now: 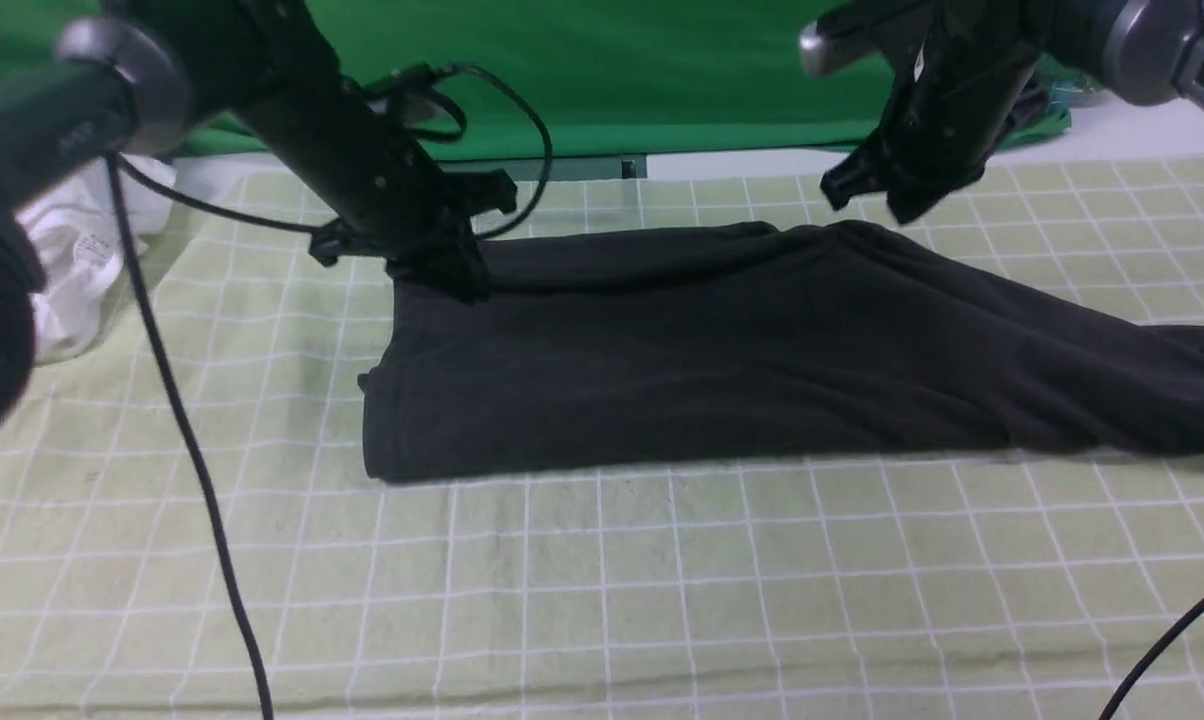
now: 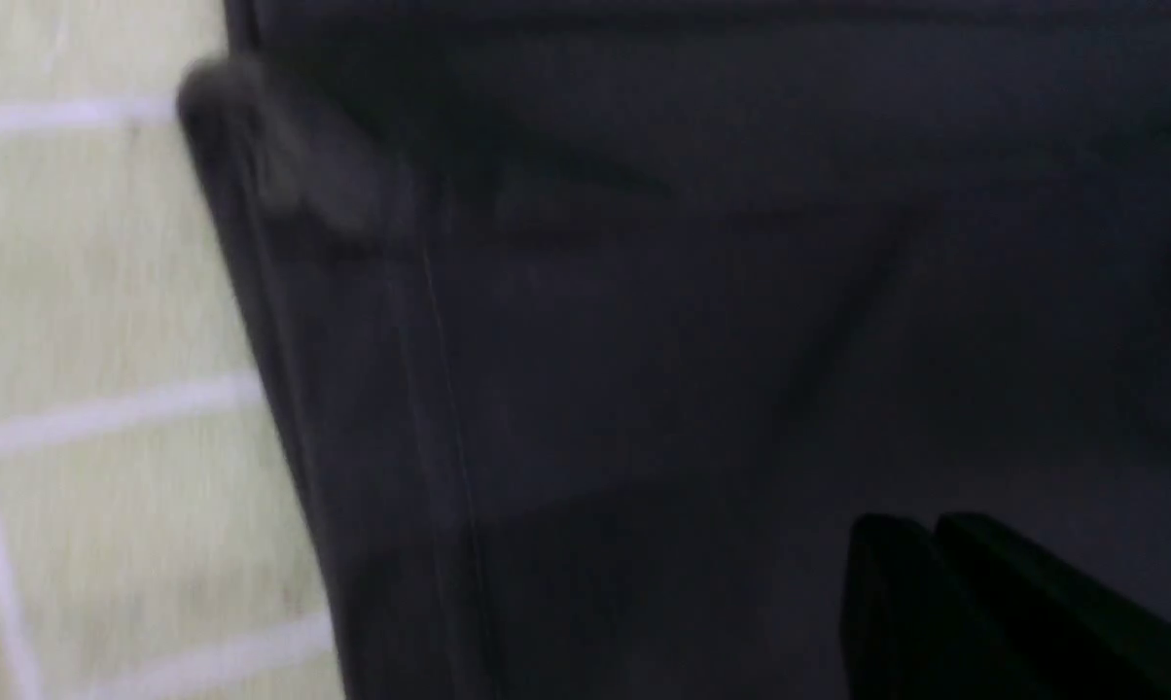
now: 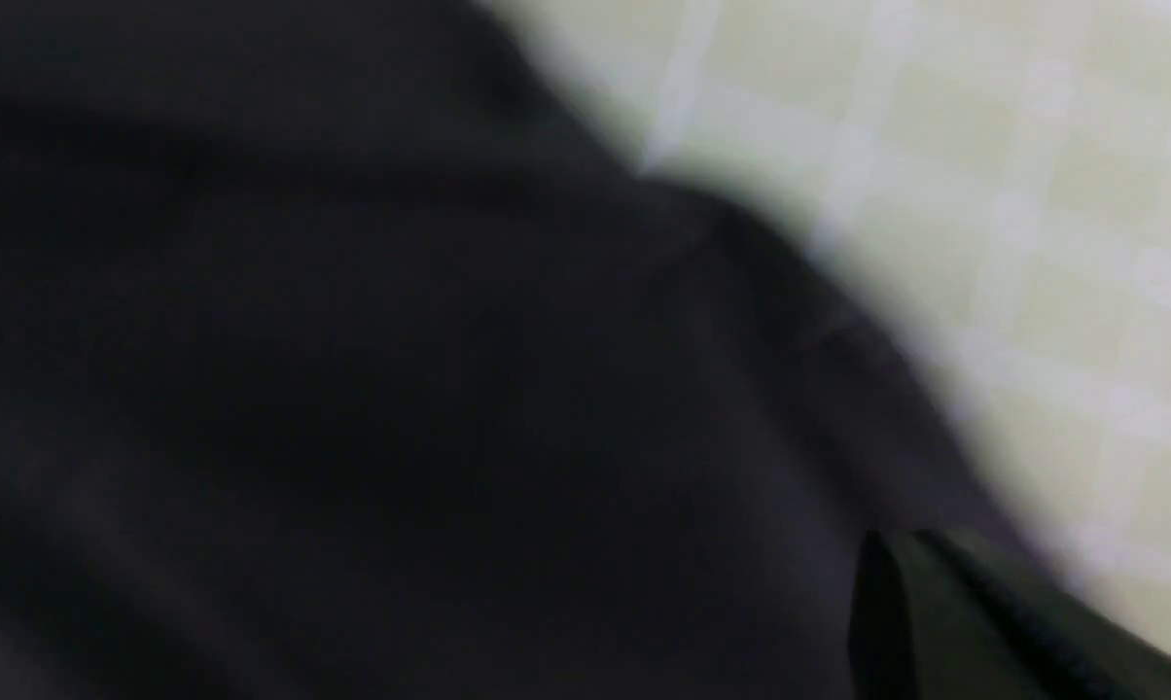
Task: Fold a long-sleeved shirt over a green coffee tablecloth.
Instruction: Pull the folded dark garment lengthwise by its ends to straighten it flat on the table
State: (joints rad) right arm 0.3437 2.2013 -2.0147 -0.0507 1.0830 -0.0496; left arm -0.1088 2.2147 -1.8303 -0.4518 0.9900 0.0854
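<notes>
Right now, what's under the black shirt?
The long-sleeved shirt lies on the green coffee tablecloth, which shows in front of, behind and left of it. The patch directly beneath is covered; whether anything else lies under there can't be seen.

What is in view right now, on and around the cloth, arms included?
long-sleeved shirt: one, black, partly folded across the middle of the tablecloth, one part stretching off to the right.
green coffee tablecloth: one, pale yellow-green with white grid lines, spread under everything.
green fabric: one, vivid green, behind the far edge.
white garment: one, white, bunched at the far left.
cables: at least two, black, one draped down the left, one at the lower right corner.
left gripper: one, black, shut, raised above the shirt's left part.
right gripper: one, black, shut, raised above the shirt's far edge, apart from it.
</notes>
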